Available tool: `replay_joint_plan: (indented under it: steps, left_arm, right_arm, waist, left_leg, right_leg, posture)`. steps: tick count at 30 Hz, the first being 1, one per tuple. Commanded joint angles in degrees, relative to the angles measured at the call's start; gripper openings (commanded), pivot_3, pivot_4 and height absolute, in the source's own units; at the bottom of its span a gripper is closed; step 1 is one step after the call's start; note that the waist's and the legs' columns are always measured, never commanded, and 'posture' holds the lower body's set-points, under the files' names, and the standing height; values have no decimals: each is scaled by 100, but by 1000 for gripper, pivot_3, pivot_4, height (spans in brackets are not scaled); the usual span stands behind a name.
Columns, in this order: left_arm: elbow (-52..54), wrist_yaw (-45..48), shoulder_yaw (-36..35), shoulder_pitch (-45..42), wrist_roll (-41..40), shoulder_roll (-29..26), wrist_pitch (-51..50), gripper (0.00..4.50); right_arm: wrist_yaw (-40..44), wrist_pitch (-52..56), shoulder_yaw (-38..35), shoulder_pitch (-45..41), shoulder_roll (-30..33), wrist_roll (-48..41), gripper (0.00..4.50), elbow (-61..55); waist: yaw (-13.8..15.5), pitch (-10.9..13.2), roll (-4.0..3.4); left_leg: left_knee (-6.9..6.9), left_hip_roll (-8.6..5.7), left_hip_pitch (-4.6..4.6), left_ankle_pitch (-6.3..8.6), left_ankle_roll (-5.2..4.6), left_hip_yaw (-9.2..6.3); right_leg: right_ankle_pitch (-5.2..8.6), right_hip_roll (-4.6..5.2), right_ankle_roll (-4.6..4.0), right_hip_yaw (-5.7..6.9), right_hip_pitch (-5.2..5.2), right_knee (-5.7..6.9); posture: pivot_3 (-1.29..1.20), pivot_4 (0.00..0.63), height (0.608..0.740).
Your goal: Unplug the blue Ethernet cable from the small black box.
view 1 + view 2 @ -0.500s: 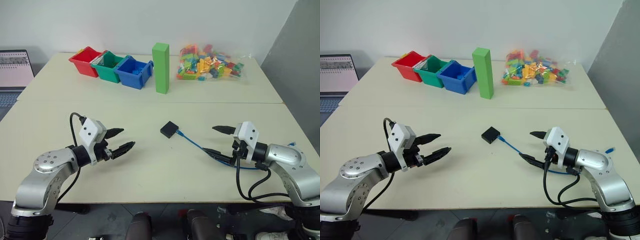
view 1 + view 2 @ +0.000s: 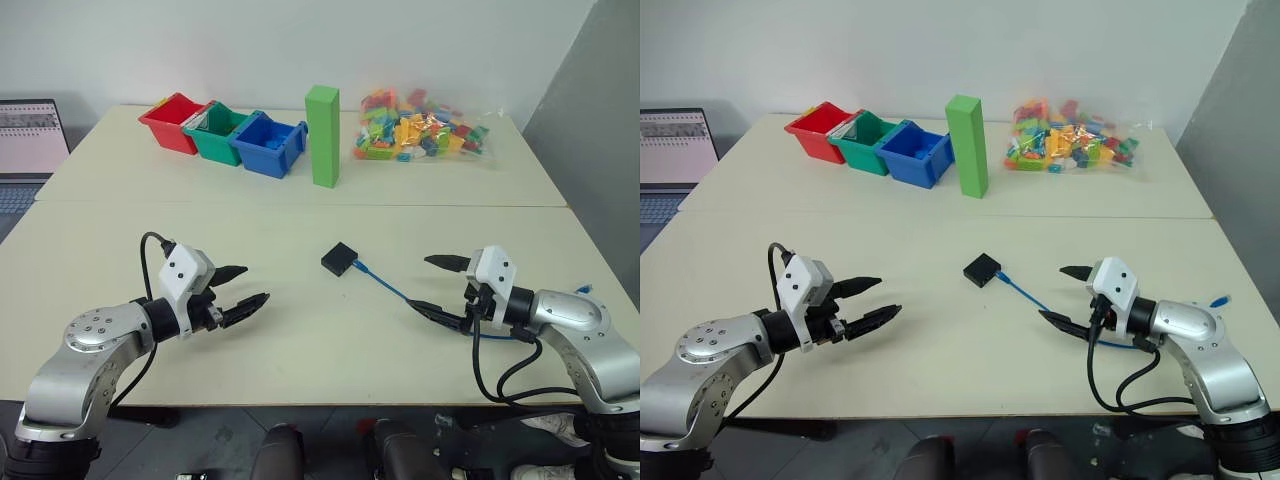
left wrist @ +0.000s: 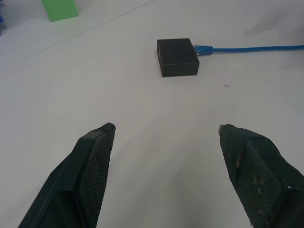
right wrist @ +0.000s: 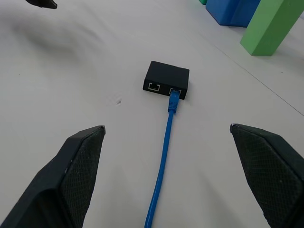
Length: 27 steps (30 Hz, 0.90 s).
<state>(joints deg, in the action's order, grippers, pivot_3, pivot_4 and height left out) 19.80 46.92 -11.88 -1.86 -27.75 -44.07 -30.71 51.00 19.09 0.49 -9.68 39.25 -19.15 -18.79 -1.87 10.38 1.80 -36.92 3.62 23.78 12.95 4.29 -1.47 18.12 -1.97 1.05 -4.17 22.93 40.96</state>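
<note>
The small matte-black squarish box (image 2: 339, 259) lies flat on the pale cream desk (image 2: 300, 220), a little right of the centre of the left eye view. The thin bright-blue Ethernet cable (image 2: 392, 287) is still plugged into it: in the right wrist view its plug sits in one of two ports on the side of the box, the other port beside it empty. From the plug the cord runs toward the lower right of the left eye view, passing under the right gripper (image 2: 432, 284), and a short blue stretch shows again near the desk's right edge.

The right gripper sits at the lower right, near the box but apart from it, its two black fingers (image 4: 76, 175) spread wide and holding nothing, the cable lying on the desk between them. The left gripper (image 2: 244, 286) sits at the lower left, well apart from the box, its fingers (image 3: 90, 171) also spread wide and empty, pointing toward the box.

Along the upper part of the frame stand a red plastic bin (image 2: 170, 122), a green plastic bin (image 2: 218, 129) and a blue plastic bin (image 2: 268, 146) touching in a row, an upright green rectangular block (image 2: 322, 135) just beside them, and a clear bag of coloured bricks (image 2: 418, 127) further right. A laptop (image 2: 25, 140) shows at the upper left edge.
</note>
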Motion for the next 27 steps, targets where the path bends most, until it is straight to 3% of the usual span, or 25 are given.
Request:
replay_joint_plan:
  steps: [1,6,11,18,26,27]
  left_arm:
    - [91,173,-19,-106,80,-157,218,3713]
    - [-62,457,15,-182,22,-99,461,3713]
    - [-68,696,173,-246,85,-163,493,3713]
    - [-41,853,331,-329,122,-192,495,3713]
    - [-23,871,392,-303,164,-126,536,3713]
    - [-30,870,404,-303,170,-115,544,3713]
  right_arm:
    - [-130,44,152,-104,-106,103,4466,-34]
    - [-510,-51,774,-160,-404,740,4466,177]
    - [-1215,258,1270,-612,-1110,1348,4466,954]
    - [-1646,729,1381,-1436,-1997,1473,4466,1989]
    - [-1628,1307,1388,-2109,-2317,1467,4466,2623]
    - [-1655,1359,1376,-2169,-2365,1466,4290,2700]
  waist:
    - [0,0,0]
    - [-1,0,0]
    - [-9,1,-1]
    - [-11,1,-1]
    - [-16,1,-1]
    - [-20,1,-1]
  left_leg:
    - [0,0,0,0,0,0]
    - [0,0,0,0,0,0]
    - [0,0,0,0,0,3]
    - [1,1,3,0,0,4]
    - [1,2,2,0,0,4]
    - [1,2,2,0,0,3]
  right_leg:
    - [0,0,0,0,0,0]
    - [0,0,0,1,1,0]
    - [0,-1,-1,-2,5,2]
    - [-1,-3,-2,-3,8,4]
    - [-2,-3,-5,-2,10,6]
    - [-2,-3,-5,-2,10,6]
  posture:
    - [0,150,740]
    - [0,150,740]
    - [0,150,740]
    - [0,150,740]
    - [0,150,740]
    - [0,150,740]
